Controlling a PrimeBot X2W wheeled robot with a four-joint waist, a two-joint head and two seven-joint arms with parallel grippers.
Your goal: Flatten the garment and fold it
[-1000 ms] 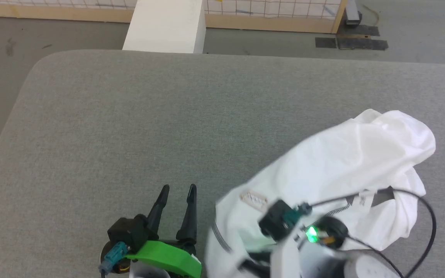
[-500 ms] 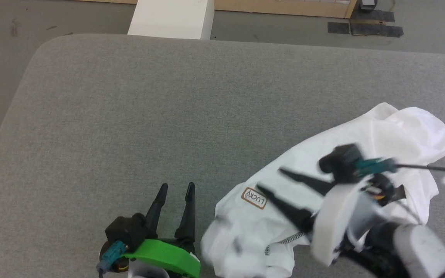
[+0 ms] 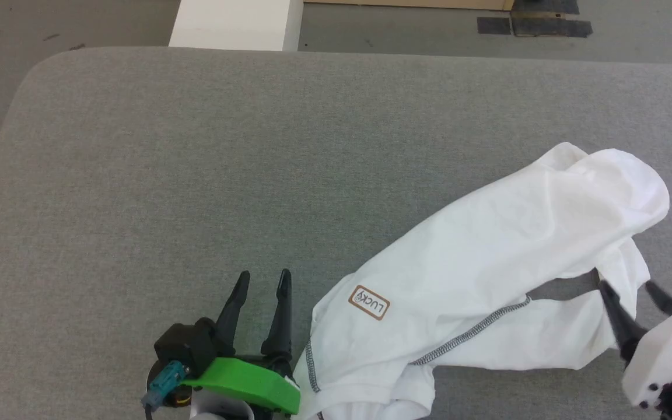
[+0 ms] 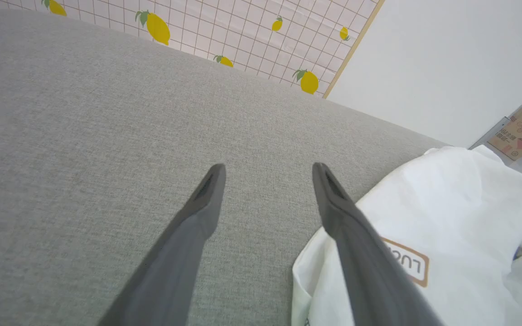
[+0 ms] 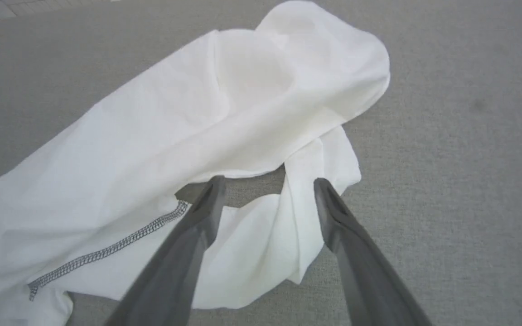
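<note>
Crumpled garment (image 3: 487, 262) lies lower right on bench (image 3: 196, 175); left tool (image 3: 262, 274), right tool (image 3: 625, 284) gape empty. Likely flattening: next, pinch a hem.

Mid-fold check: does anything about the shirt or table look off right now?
The garment lies bunched diagonally on the right side of the table, layers doubled over, not flat. The left gripper and right gripper are both open, holding nothing. Nothing looks damaged or spilled.

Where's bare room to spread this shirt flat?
Bare: the grey surface from its rounded left corner to the shirt, ahead of the left claw up to the far edge by the white box. Crowded: the near right, where the shirt lies bunched with the open right claw over its edge.
</note>
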